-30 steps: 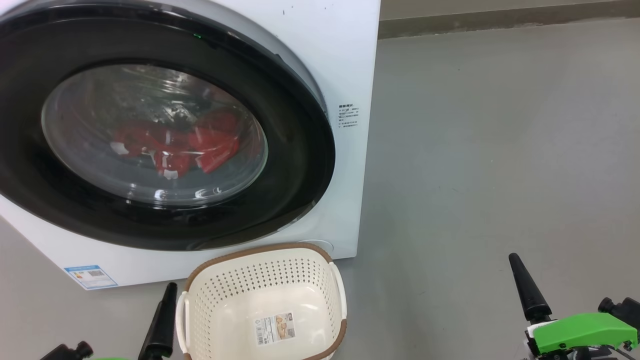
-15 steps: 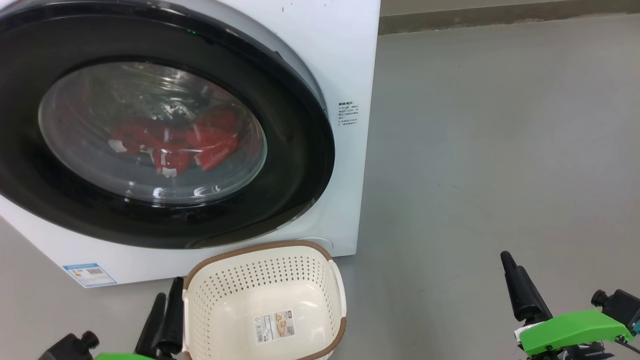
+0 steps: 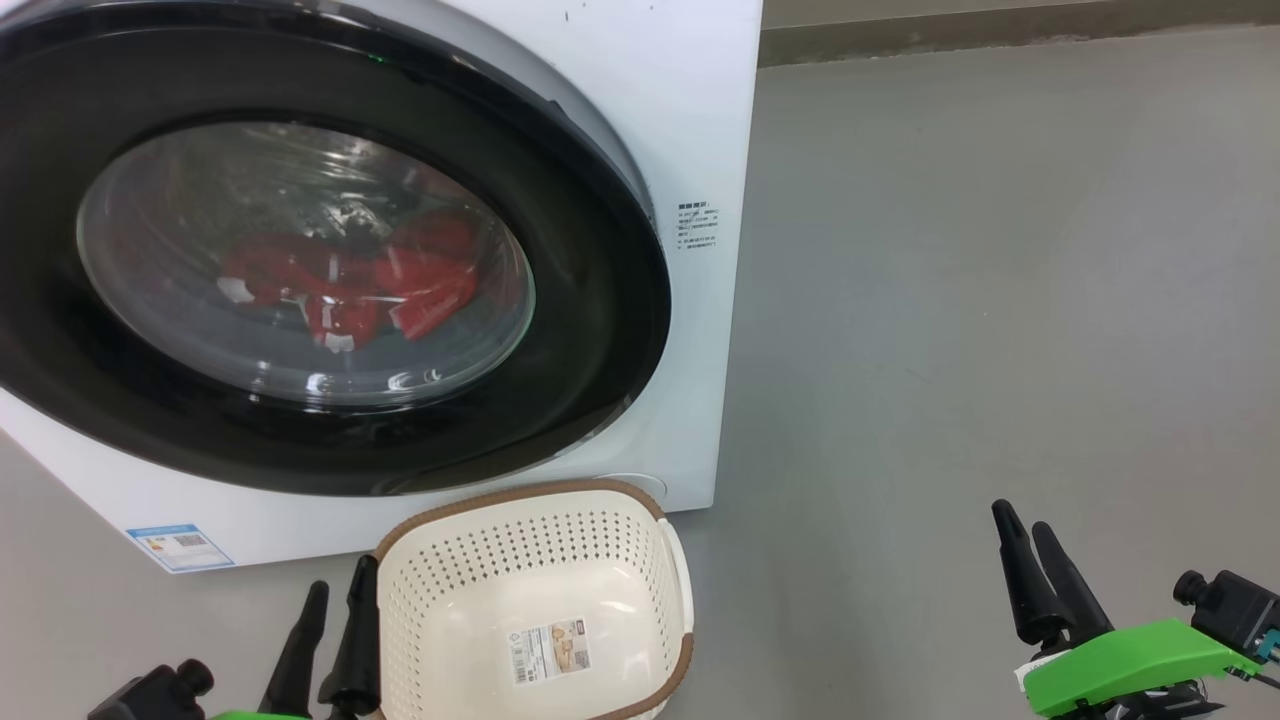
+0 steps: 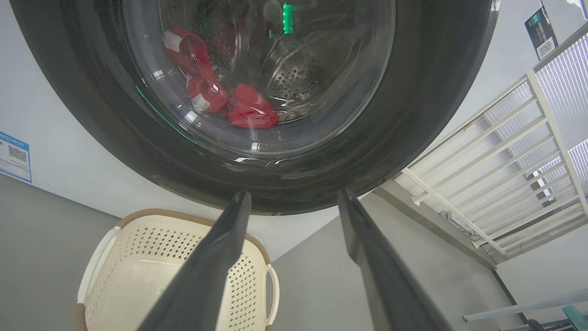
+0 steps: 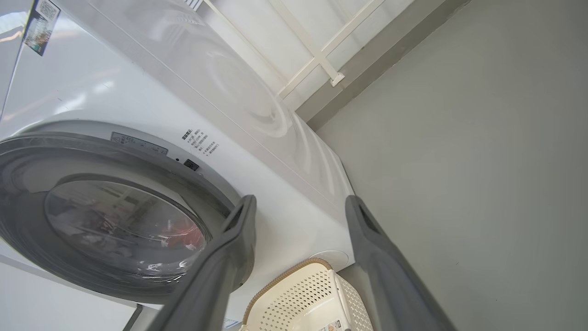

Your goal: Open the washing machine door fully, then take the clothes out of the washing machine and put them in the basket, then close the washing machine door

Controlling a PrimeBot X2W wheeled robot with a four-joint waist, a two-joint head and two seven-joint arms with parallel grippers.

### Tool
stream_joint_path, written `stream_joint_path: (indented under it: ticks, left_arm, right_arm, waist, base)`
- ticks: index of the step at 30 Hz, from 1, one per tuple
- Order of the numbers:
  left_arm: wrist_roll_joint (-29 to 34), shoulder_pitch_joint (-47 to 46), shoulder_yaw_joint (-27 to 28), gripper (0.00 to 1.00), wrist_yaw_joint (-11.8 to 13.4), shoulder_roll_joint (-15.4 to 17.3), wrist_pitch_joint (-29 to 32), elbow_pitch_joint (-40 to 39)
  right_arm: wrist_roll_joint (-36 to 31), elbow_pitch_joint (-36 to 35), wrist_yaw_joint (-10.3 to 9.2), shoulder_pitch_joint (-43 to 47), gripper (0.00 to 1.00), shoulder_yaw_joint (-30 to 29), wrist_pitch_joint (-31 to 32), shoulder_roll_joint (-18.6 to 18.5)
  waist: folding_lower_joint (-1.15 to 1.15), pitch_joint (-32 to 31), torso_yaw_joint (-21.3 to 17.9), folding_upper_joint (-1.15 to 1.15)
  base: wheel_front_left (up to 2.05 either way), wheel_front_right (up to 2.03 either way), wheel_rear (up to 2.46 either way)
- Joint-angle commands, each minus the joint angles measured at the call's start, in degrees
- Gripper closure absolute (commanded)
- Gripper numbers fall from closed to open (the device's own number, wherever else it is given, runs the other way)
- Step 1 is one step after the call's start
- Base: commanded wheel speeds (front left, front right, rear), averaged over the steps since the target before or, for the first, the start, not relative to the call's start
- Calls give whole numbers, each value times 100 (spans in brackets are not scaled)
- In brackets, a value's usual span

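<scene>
The white washing machine point(image 3: 700, 130) fills the upper left of the head view. Its door point(image 3: 600, 330) stands slightly ajar, black rim around a clear glass bowl. Red and white clothes point(image 3: 350, 285) show through the glass, inside the drum point(image 4: 298, 82). The cream basket point(image 3: 640, 560) stands on the floor just before the machine, with a paper label on its floor. My left gripper point(image 3: 340, 595) is open at the basket's left rim. My right gripper point(image 3: 1020, 520) is open low at the right, well away from the machine. Both grippers hold nothing.
Grey floor point(image 3: 1000, 300) stretches to the right of the machine, up to a wall base point(image 3: 1000, 35). A white barred frame point(image 4: 505, 151) stands beside the machine in the left wrist view. Small printed labels point(image 3: 697, 228) and a blue sticker point(image 3: 178, 545) mark the machine's front.
Both grippers have turned, so each now shows two fingers instead of one. The right gripper has drifted a little left and up. The camera has shifted slightly.
</scene>
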Motion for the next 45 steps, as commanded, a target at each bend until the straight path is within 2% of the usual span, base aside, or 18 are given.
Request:
stream_joint_path:
  ticks: [1,34,45]
  left_arm:
    - [286,-22,83,0,46,99,-106,-214]
    - [2236,239,89,0,204,118,-649,-492]
    - [2855,279,88,0,183,125,-835,-566]
  right_arm:
    - [-271,-189,1,-21,0,115,-104,-97]
    - [-1931,-396,2,217,0,393,-643,-211]
    - [-2543,-527,2,270,0,404,-828,-252]
  waist:
    - [0,-2,4,0]
    - [0,-39,85,0]
    - [0,10,110,0]
  base:
    - [0,0,0]
    - [0,0,0]
    - [0,0,0]
